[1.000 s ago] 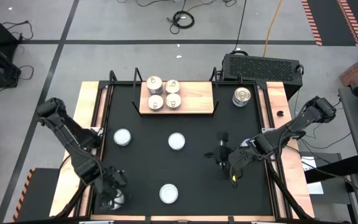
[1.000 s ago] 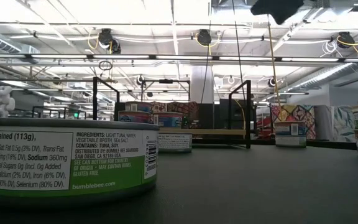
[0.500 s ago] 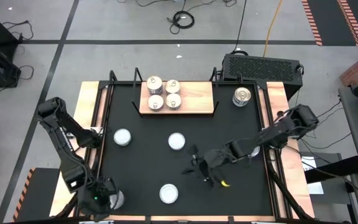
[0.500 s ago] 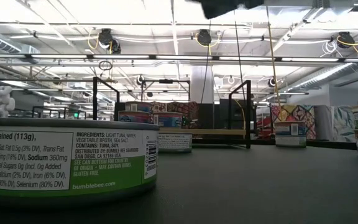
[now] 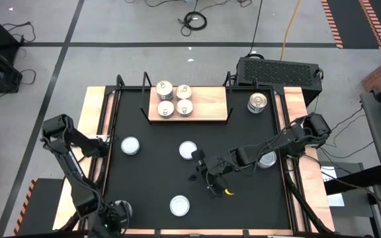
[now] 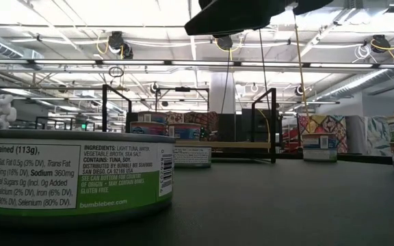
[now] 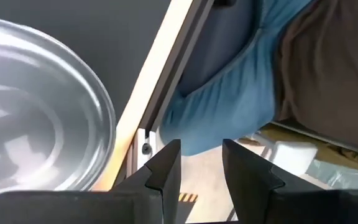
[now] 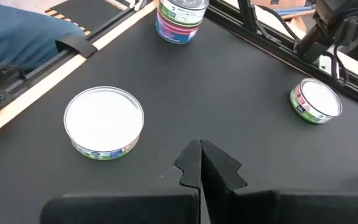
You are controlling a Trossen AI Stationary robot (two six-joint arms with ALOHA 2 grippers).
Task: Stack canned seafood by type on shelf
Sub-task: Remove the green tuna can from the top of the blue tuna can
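Four tins sit on the shelf (image 5: 204, 104) at the back of the desk (image 5: 243, 198); more lie loose: one centre tin (image 5: 188, 151), one front tin (image 5: 179, 205), one left tin (image 5: 130, 146), one right tin, one back-right tin, one front-left tin. The right fingers (image 5: 207, 177), pressed shut and holding nothing, hover just beside the centre tin. The left fingers (image 7: 197, 165), at the front-left corner, stand narrowly apart with nothing between them. These tins look rigid, smooth and fairly hefty; I'd pinch one across its side wall.
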